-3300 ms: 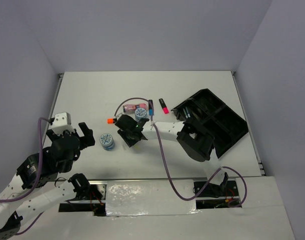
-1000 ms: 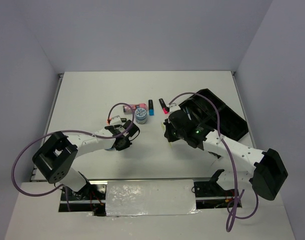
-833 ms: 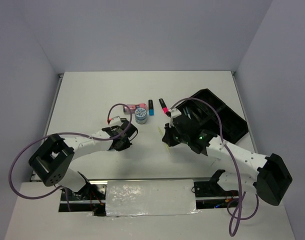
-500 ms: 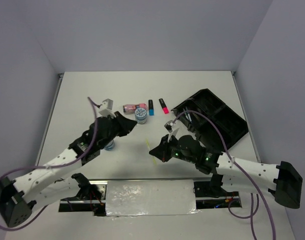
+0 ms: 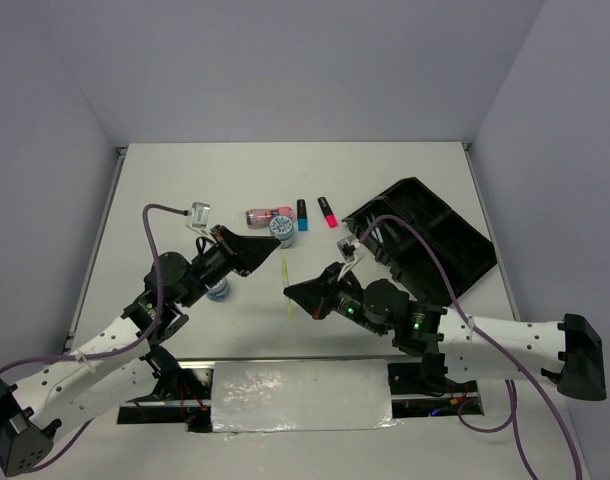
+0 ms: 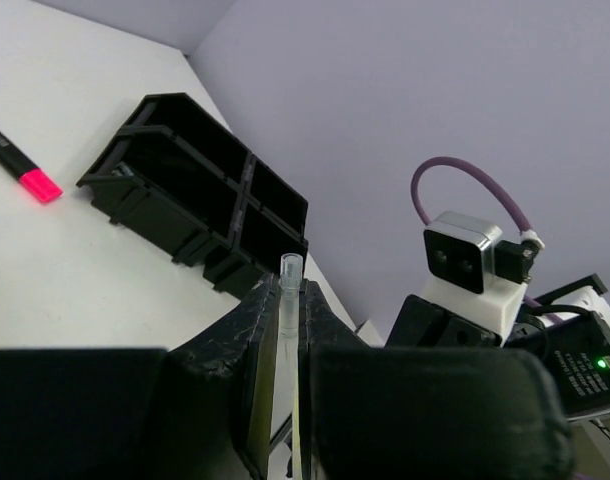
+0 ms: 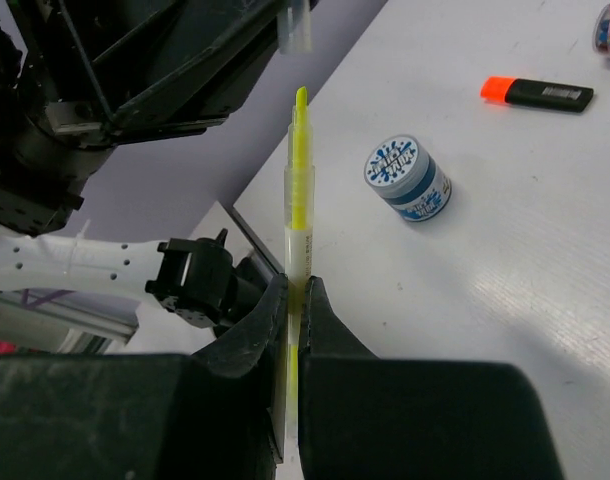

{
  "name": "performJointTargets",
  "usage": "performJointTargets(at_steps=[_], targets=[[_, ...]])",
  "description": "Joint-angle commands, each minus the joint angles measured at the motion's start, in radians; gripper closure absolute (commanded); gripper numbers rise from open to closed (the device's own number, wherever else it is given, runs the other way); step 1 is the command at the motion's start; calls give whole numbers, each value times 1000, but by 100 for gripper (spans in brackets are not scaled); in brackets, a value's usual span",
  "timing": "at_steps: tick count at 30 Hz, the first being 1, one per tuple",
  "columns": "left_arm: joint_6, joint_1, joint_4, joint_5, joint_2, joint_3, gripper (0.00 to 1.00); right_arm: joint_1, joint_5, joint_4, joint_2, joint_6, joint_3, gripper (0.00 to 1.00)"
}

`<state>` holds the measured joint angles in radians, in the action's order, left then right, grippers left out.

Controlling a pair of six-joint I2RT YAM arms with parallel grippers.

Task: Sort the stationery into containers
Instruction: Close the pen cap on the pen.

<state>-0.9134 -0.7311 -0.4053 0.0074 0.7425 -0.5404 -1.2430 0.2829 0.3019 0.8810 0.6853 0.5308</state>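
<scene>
My right gripper (image 5: 290, 291) is shut on a thin yellow pen (image 7: 298, 190), held above the table with its bare tip up. My left gripper (image 5: 269, 249) is shut on a clear pen cap (image 6: 289, 290). In the right wrist view that cap (image 7: 295, 28) hangs just above the pen's tip, apart from it. The black organiser tray (image 5: 455, 262) lies at the right. A pink tube (image 5: 266, 215), a blue-white jar (image 5: 282, 229), a blue-ended marker (image 5: 302, 214) and a pink-ended marker (image 5: 328, 212) lie mid-table. A second jar (image 5: 218, 291) sits under my left arm, and an orange-ended marker (image 7: 538, 93) lies nearby.
The two grippers meet over the near middle of the table, both held well above it. The right wrist camera (image 6: 467, 258) is close in front of the left gripper. Walls close the table at the back and both sides.
The right gripper has lifted off the table. The right gripper has carried the yellow pen left, and the left gripper's cap now stands just off its tip.
</scene>
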Motion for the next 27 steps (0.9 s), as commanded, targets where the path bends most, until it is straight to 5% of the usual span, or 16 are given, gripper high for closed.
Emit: performJointTargets(at_steps=[1,27], targets=[[33,-5,-72,49,-23,-32,100,-13,58,66,1,-18,28,100],[28,-4,-99,123,9,-16,100,-15,94,-7,22,-70,103,100]])
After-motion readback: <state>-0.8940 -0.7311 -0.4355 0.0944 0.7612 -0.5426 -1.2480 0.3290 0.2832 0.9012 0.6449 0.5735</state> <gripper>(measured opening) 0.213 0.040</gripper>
